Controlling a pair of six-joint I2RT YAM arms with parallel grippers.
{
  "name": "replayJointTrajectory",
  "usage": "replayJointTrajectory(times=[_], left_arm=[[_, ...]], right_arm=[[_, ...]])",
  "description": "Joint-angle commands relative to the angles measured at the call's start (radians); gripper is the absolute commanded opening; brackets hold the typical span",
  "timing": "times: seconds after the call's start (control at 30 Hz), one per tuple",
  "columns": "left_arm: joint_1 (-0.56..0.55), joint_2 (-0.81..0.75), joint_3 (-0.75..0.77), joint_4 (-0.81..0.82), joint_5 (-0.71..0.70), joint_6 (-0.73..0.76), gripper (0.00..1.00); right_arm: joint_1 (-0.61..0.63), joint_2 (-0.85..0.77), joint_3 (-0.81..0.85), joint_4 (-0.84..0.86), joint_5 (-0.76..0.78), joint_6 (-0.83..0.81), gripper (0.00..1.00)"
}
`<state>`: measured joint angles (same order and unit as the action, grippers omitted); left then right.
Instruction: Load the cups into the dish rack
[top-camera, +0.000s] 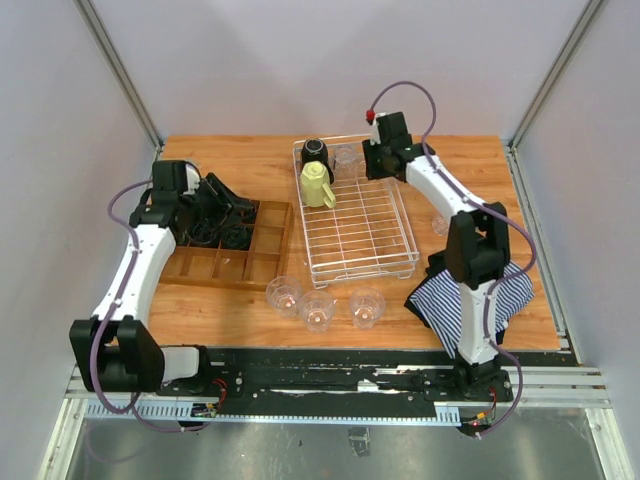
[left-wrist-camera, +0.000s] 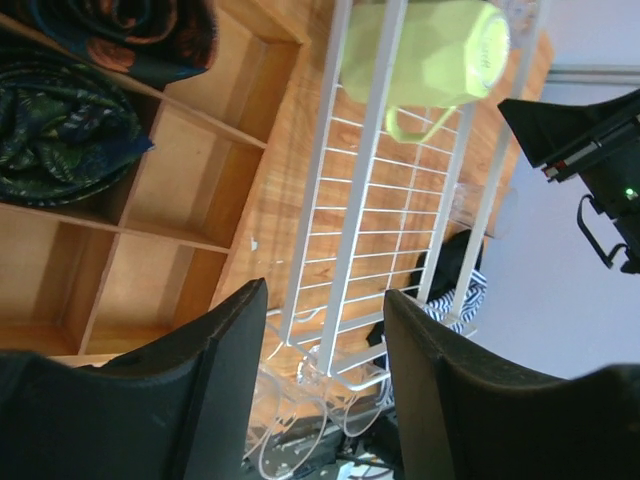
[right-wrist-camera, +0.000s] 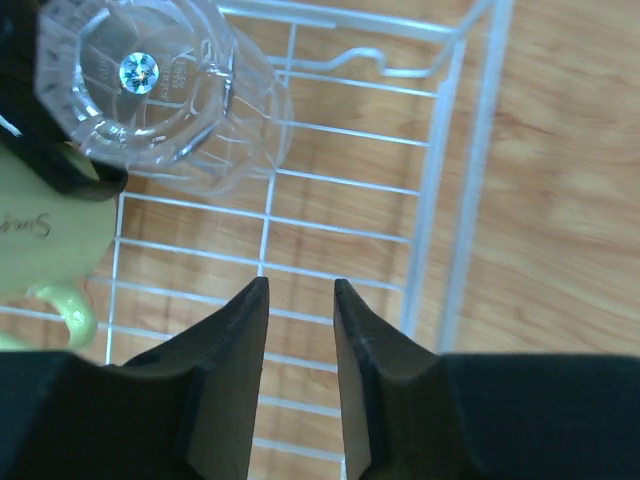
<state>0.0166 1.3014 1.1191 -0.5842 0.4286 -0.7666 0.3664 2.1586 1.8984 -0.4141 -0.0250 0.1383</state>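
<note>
White wire forms the dish rack (top-camera: 360, 235), which sits in the middle of the wooden counter (top-camera: 500, 180). Three of the cups are already inside it, all at its far end. The black mug (top-camera: 317, 152) fills the 11 o'clock corner. The yellow-green mug (top-camera: 318, 185) lies just at 6 o'clock of it, so close that the two look to be touching. One clear tumbler (right-wrist-camera: 150, 90) stands at 3 o'clock of the black mug, and its faceted base faces the right wrist camera.

The right claw (right-wrist-camera: 300, 290) hangs over the grid near the rack's 1 o'clock corner, just beside that tumbler. Its fingers stand a narrow gap apart with nothing between them, only wire and wood showing through.

On the bare counter at 6 to 7 o'clock of the rack, a row of three tumblers (top-camera: 318, 310) waits outside the wire, each near the next. A faint clear shape at 3 o'clock of the rack, close to the right arm, is another tumbler.

The left claw (left-wrist-camera: 322, 305) hovers at 9 o'clock of the rack, over the brown wooden tray (top-camera: 262, 262). Its fingers are spread wide and empty. Dark cloths (top-camera: 215, 225) fill the tray's far compartments, while the near ones show bare wood. A blue-and-white striped cloth (top-camera: 440, 305) lies at 4 o'clock of the rack, partly under the right arm.
</note>
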Motion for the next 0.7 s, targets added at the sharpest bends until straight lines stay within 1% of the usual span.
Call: replayJointTrajectory(times=[0.0,0.07,0.13,0.23,0.33,0.4,0.43,0.6,0.67], left_arm=[[0.008,-0.131,-0.052,0.134,0.034,0.017,0.56],[0.008,-0.173,-0.085,0.200,0.070,-0.011,0.66],[0.008,-0.205,-0.132,0.282,0.120,-0.046,0.75],[0.008,-0.226,-0.203,0.425,0.208,-0.106,0.76],[0.008,-0.243,-0.267,0.524,0.260,-0.162,0.78],[0.008,-0.246,-0.282,0.563,0.286,-0.179,0.97],[0.008,-0.246,-0.289,0.577,0.290,-0.185,0.99],[0.008,-0.248,-0.359,0.710,0.335,-0.280,1.00],[0.008,-0.243,-0.385,0.735,0.344,-0.307,1.00]], right_arm=[[-0.050,-0.208,-0.059,-0.010,0.037,-0.029,0.42],[-0.073,-0.258,-0.069,-0.058,0.056,-0.048,0.49],[-0.095,-0.297,-0.070,-0.107,0.078,-0.066,0.54],[-0.133,-0.340,-0.071,-0.177,0.114,-0.070,0.58],[-0.183,-0.369,-0.080,-0.248,0.133,-0.066,0.58],[-0.215,-0.377,-0.084,-0.289,0.138,-0.065,0.57],[-0.229,-0.378,-0.088,-0.308,0.137,-0.065,0.57],[-0.294,-0.374,-0.124,-0.359,0.124,-0.054,0.56],[-0.307,-0.364,-0.134,-0.374,0.119,-0.052,0.56]])
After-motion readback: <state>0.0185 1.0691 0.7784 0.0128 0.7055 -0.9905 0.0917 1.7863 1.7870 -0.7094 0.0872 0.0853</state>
